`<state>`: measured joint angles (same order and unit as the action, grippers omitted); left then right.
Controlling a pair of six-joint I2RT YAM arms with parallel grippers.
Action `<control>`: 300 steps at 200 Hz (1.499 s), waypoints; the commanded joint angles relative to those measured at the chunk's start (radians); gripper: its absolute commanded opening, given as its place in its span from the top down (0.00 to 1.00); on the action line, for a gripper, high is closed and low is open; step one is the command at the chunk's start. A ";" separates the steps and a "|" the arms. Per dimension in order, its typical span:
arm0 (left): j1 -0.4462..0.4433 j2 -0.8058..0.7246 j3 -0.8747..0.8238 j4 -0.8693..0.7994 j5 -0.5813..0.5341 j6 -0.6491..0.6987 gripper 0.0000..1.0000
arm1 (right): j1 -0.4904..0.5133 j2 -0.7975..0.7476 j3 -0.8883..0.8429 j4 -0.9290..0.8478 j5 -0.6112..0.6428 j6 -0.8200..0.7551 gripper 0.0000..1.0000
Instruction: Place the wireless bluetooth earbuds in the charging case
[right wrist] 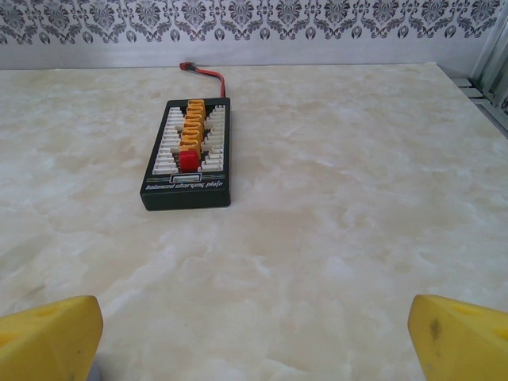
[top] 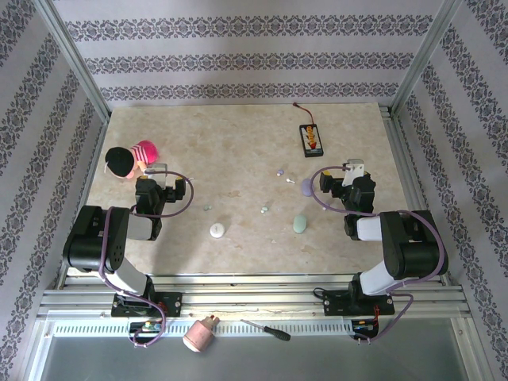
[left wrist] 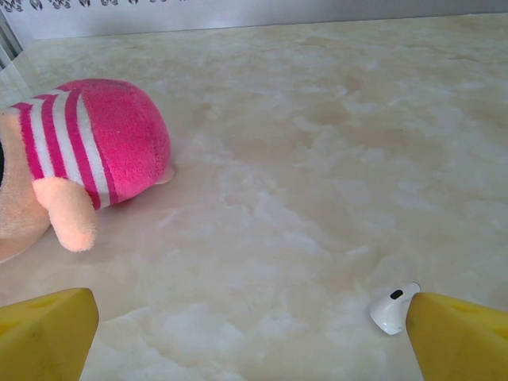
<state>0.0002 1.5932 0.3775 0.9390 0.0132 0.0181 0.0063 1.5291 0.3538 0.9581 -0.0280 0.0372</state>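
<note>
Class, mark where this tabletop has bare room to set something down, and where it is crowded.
Bare: the far stretch of the table between the plush toy and the black charging board; also the strip from the near edge up to the white case and green case. Crowded: the middle, where earbuds lie scattered beside the lavender case.

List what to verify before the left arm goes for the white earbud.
1. Left pincer open: ok.
2. Right pincer open: ok.
3. White earbud centred in the left pincer: not ok, it lies by its right finger.
4. Plush toy clear of that earbud: ok, well apart.
5. White case lid open: cannot tell.
6. Green case lid open: cannot tell.
</note>
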 commanded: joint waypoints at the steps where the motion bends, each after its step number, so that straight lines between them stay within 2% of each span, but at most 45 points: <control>1: -0.003 -0.032 -0.010 0.023 0.000 -0.005 0.01 | -0.005 -0.019 -0.004 0.038 -0.037 -0.014 0.02; 25: -0.015 -0.130 -0.020 -0.047 -0.031 -0.002 0.01 | -0.003 -0.141 -0.041 -0.028 -0.081 -0.034 0.02; 68: -0.116 -0.314 0.029 -0.260 -0.087 0.066 0.01 | 0.046 -0.387 -0.047 -0.205 -0.096 -0.023 0.02; 109: -0.286 -0.421 0.118 -0.462 -0.096 0.112 0.01 | 0.116 -0.526 0.050 -0.408 -0.201 0.083 0.02; 134: -0.389 -0.457 0.159 -0.594 -0.094 0.099 0.01 | 0.183 -0.539 0.103 -0.482 -0.206 0.241 0.02; 150: -0.439 -0.482 0.177 -0.694 -0.093 0.050 0.01 | 0.245 -0.536 0.133 -0.539 -0.198 0.315 0.02; 170: -0.480 -0.526 0.195 -0.837 -0.110 -0.034 0.01 | 0.344 -0.516 0.183 -0.637 -0.221 0.307 0.02; 197: -0.486 -0.598 0.213 -1.029 -0.121 -0.213 0.01 | 0.490 -0.472 0.220 -0.696 -0.287 0.202 0.02; 226: -0.482 -0.644 0.232 -1.184 -0.187 -0.409 0.01 | 0.603 -0.393 0.238 -0.699 -0.387 0.075 0.02; 250: -0.462 -0.632 0.239 -1.248 -0.160 -0.512 0.01 | 0.676 -0.304 0.282 -0.719 -0.403 -0.010 0.02; 276: -0.421 -0.618 0.240 -1.263 -0.134 -0.576 0.01 | 0.750 -0.191 0.340 -0.711 -0.300 0.001 0.02; 300: -0.352 -0.619 0.235 -1.256 -0.102 -0.610 0.01 | 0.825 -0.086 0.408 -0.712 -0.150 0.096 0.02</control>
<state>-0.4122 0.9756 0.5934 -0.2646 -0.1188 -0.4915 0.7719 1.3651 0.6872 0.2451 -0.3191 0.0799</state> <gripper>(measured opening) 0.994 0.984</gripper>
